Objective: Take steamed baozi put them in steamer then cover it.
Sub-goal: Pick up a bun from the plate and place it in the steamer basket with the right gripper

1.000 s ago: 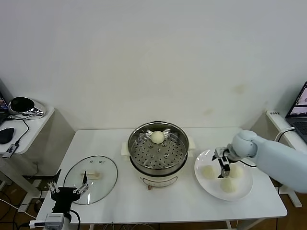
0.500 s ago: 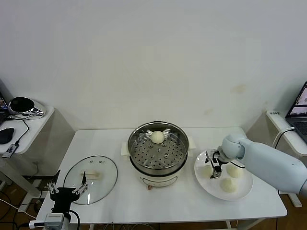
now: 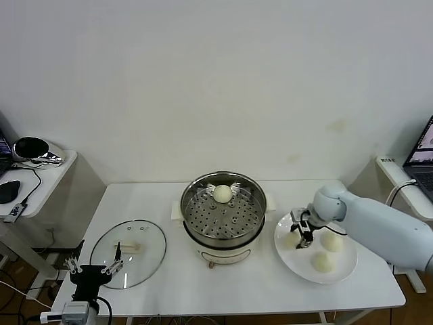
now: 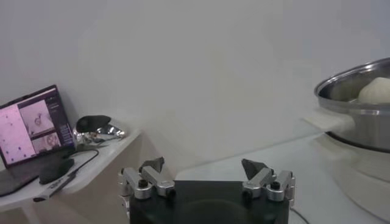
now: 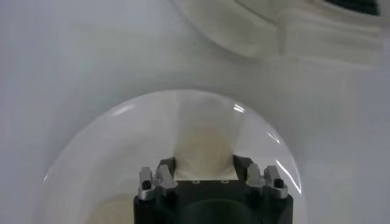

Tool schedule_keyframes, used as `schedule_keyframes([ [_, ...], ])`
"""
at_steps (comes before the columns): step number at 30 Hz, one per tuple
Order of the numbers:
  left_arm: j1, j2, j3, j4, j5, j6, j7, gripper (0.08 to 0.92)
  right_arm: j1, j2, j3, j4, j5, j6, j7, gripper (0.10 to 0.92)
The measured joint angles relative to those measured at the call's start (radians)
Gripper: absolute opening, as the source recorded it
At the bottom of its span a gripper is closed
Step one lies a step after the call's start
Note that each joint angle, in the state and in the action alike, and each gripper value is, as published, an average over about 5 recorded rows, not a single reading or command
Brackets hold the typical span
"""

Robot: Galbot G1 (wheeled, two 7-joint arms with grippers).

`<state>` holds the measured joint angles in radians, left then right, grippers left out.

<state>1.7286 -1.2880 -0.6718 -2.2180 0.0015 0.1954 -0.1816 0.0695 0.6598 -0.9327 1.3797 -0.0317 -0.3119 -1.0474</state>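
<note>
The steamer (image 3: 187, 203) stands mid-table with one baozi (image 3: 222, 193) on its perforated tray. Three more baozi lie on the white plate (image 3: 292, 261) at the right: two free ones (image 3: 331, 241) (image 3: 323, 261) and one (image 3: 291, 240) under my right gripper (image 3: 302, 234). In the right wrist view my right gripper (image 5: 204, 163) is shut on that baozi (image 5: 204, 140), low over the plate (image 5: 122, 140). The cover (image 3: 150, 238) lies flat at the left front. My left gripper (image 3: 95, 269) is open and empty at the table's front left edge, beside the cover.
A side table (image 3: 47, 177) at the far left holds a shiny object and cables. A laptop (image 3: 423, 152) stands at the far right. The steamer (image 4: 356, 119) with its baozi (image 4: 376, 90) also shows in the left wrist view.
My right gripper has moved left across the plate, from between the buns to the leftmost bun, and closed round it. The left arm has not moved.
</note>
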Motion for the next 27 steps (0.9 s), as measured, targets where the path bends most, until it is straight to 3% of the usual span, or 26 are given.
schedule_keyframes([
  [14,-0.016,0.011,0.015,0.001,-0.008,0.003,0.003,0.823,0.414,-0.107,-0.194,0.146,0.205,-0.025,-0.055,0.602],
  [27,-0.021,0.013,0.0,0.007,-0.018,0.002,0.001,0.823,0.632,0.136,-0.344,0.134,0.464,-0.136,0.036,0.611],
])
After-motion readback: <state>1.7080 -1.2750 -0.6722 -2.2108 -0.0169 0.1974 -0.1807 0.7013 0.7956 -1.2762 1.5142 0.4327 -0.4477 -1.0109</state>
